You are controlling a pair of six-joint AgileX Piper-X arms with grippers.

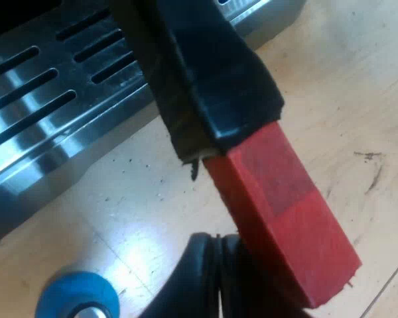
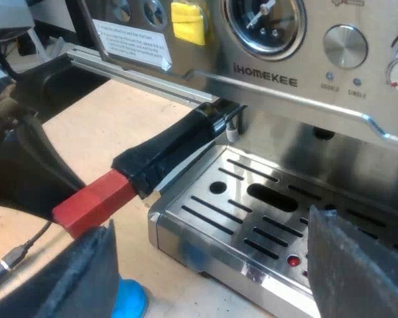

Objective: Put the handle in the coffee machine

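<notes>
Seating step of the task, shown from both wrists. The handle point(image 2: 172, 149) is raised off the table point(image 1: 345, 99); its far end is brought to the front of the espresso machine point(image 2: 285, 79), beneath the branded panel and above the drip tray point(image 2: 265, 218); its red end point(image 1: 285, 218) is directed away from the machine at a slant past the tray's corner. The holder is therefore judged to be entered at the brewing head but not yet turned home; the joint itself is lost in shadow, and whether it is engaged cannot be told. The left gripper point(image 1: 212, 281) is seen touching the red end, near a blue tamper point(image 1: 76, 298) that stands on the table close to the tray; whether it is clamped on the red end or merely pressed against it cannot be told. The right gripper point(image 2: 212, 232) is held over the drip tray, its fingers point(image 2: 73, 278) spread wide and nothing between them. For the next move a sideways sweep of the red end is judged to be called for, so that the holder is rotated until it locks; upward pressure is likely to be needed throughout the turn; the tamper and the idle right gripper are to be kept out of the sweep.
</notes>
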